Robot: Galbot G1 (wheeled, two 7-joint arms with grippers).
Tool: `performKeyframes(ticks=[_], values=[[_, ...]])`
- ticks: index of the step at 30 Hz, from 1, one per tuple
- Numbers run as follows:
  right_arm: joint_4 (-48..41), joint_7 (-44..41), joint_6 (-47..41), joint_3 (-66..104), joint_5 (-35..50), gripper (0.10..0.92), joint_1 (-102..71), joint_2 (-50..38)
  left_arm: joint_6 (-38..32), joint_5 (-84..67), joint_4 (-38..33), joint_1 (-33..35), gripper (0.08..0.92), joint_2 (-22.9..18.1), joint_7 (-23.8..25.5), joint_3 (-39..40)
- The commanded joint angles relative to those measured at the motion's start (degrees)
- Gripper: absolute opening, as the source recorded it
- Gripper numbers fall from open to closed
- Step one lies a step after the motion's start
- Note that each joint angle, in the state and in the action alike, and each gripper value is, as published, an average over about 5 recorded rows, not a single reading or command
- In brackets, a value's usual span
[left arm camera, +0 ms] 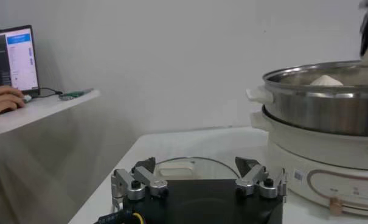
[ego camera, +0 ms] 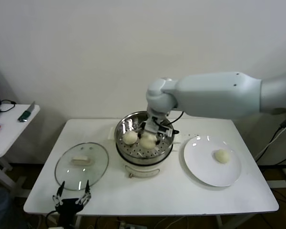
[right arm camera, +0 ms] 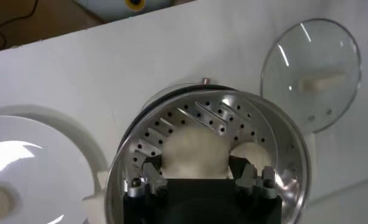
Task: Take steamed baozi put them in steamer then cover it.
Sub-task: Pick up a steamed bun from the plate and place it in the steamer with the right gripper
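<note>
Steel steamer (ego camera: 144, 155) already holds one baozi (ego camera: 129, 137); right hand (ego camera: 149, 138) clamped on second bun (right arm camera: 194, 151). Release low, clear of neighbour. Left hand (ego camera: 72, 196), fingers apart, idles at front-left edge.

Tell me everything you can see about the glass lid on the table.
The glass lid is round and clear, with a thin metal rim and a whitish rectangular handle at its centre. It lies flat on the white table, handle up, left of the steamer, off it. The open left gripper hangs just in front, not touching it.
</note>
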Motion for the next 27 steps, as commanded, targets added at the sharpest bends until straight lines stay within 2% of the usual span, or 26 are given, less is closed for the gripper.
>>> performKeyframes(ticks=[1, 23, 27], values=[[-3.2, 1.5, 1.2, 0.5, -6.4, 0.721, -7.7, 3.5, 0.0, 0.1, 0.0, 0.1, 0.823, -0.2, 0.0, -0.1], [-6.5, 2.9, 1.1, 0.7, -7.9, 0.722, -10.6, 4.8, -0.3, 0.0, 0.5, 0.2, 0.823, -0.3, -0.1, 0.0], [-6.6, 3.0, 1.7, 0.8, -7.8, 0.760, -10.0, 4.7, -0.2, 0.0, 0.4, 0.2, 0.823, -0.4, -0.1, 0.0]])
